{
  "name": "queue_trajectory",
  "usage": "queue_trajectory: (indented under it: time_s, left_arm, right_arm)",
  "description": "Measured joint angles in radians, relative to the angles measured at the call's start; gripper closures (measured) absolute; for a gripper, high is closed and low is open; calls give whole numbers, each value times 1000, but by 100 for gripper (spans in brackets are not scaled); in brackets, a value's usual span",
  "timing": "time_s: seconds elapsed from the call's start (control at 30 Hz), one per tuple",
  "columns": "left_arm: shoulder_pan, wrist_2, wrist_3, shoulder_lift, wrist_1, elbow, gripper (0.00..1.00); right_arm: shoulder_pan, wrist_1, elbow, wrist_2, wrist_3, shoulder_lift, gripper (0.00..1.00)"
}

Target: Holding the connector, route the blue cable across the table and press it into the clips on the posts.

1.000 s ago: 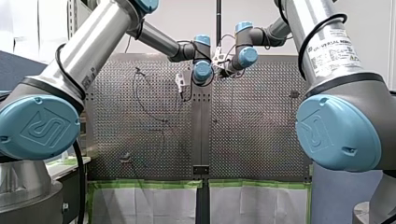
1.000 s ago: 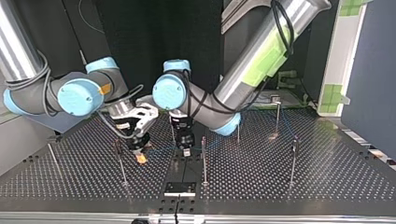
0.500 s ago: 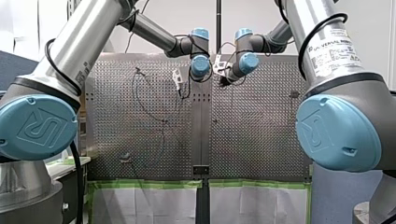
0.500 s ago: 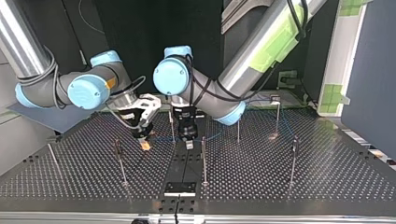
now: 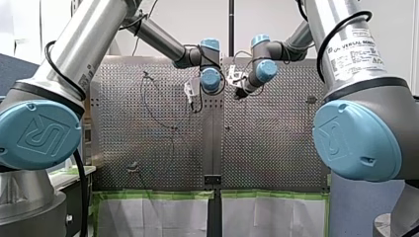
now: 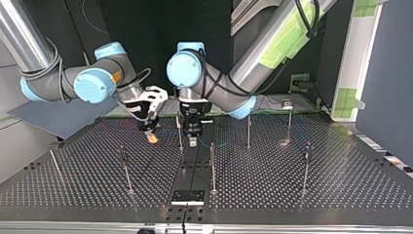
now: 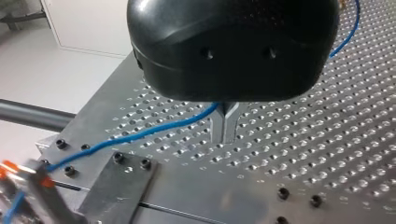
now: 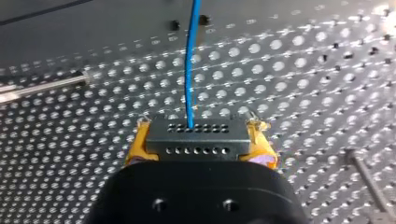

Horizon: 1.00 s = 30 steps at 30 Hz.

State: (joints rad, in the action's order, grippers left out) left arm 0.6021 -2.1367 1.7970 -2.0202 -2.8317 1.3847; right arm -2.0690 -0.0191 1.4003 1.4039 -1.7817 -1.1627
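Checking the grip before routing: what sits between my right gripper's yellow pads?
A dark connector with rows of small holes, the blue cable leaving its face. The right gripper's black body covers the connector's rear, so how deep it sits cannot be seen.

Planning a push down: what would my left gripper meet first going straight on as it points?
Probably the perforated table, straight below the left gripper, which is shut on the blue cable; the gap is unclear.

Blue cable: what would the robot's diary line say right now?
left gripper: shut on blue cable | right gripper: shut on connector | blue cable: runs out of connector
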Motion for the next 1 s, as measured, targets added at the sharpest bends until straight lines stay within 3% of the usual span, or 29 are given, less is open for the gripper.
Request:
queue_trajectory:
  time_s: [0.3,0.4,0.73,1.0]
  left_arm:
    - [-3,-3,9,0,81,81,100]
    - [-7,1,8,0,109,108,100]
    - [-23,82,6,-22,210,209,100]
    - [-36,148,9,-84,277,277,100]
  right_arm:
    - [3,-53,76,3,-3,-1,100]
    - [7,-61,100,1,4,-1,100]
    - [24,-92,197,2,90,0,100]
    - [37,-139,260,-8,116,0,100]
